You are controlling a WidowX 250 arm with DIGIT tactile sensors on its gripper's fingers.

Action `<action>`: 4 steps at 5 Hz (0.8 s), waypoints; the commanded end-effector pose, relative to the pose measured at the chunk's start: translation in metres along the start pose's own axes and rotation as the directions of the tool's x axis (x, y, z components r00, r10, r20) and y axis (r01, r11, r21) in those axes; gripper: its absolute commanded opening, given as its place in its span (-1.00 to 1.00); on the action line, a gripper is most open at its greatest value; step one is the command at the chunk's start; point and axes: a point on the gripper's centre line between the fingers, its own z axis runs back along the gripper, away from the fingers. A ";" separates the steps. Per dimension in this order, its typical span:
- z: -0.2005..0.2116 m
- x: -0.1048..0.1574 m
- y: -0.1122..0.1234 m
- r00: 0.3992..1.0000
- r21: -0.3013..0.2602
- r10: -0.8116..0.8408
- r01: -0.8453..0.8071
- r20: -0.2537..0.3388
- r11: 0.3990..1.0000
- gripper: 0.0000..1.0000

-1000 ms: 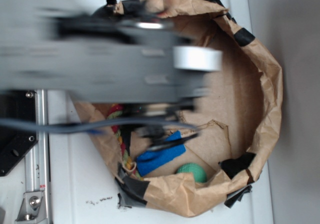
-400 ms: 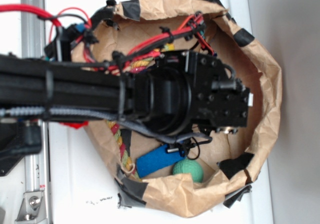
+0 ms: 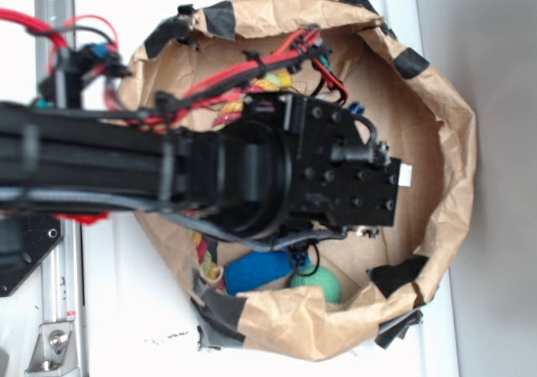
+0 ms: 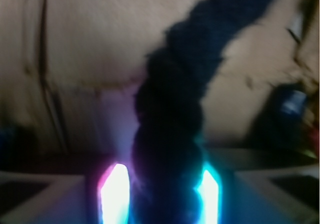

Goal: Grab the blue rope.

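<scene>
The brown paper bag (image 3: 453, 125) is lying open on the white table (image 3: 126, 310), and everything here is placed relative to it. The black arm (image 3: 101, 175) is reaching in over the bag's left rim, and its wrist block is covering the middle of the bag's floor in the exterior view.

In the wrist view the blue rope (image 4: 170, 134) is running from the upper right of the picture down to the bottom, between the two glowing fingers (image 4: 116, 194) of the gripper (image 4: 162, 194). The fingers are standing close on both sides of the rope and seem to be pinching it. The picture is blurred, so the exact contact is hard to see. Behind the rope the bag's brown floor is showing.

Near the bag's lower rim a flat bright blue pad (image 3: 256, 272) is lying, and a green ball (image 3: 323, 285) is sitting just beside it. A red-yellow-green braided rope (image 3: 204, 258) is lying along the bag's left wall, partly hidden under the arm.
</scene>
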 end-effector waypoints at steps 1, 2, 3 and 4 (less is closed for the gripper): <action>0.107 -0.011 0.042 0.948 -0.039 0.059 -0.049 0.314 0.998 -1.00; 0.125 -0.019 0.044 0.938 -0.091 0.046 -0.016 0.344 0.996 -1.00; 0.126 -0.013 0.040 0.943 -0.128 0.048 -0.006 0.329 0.992 -1.00; 0.123 -0.010 0.038 0.950 -0.127 0.020 0.021 0.313 0.992 -1.00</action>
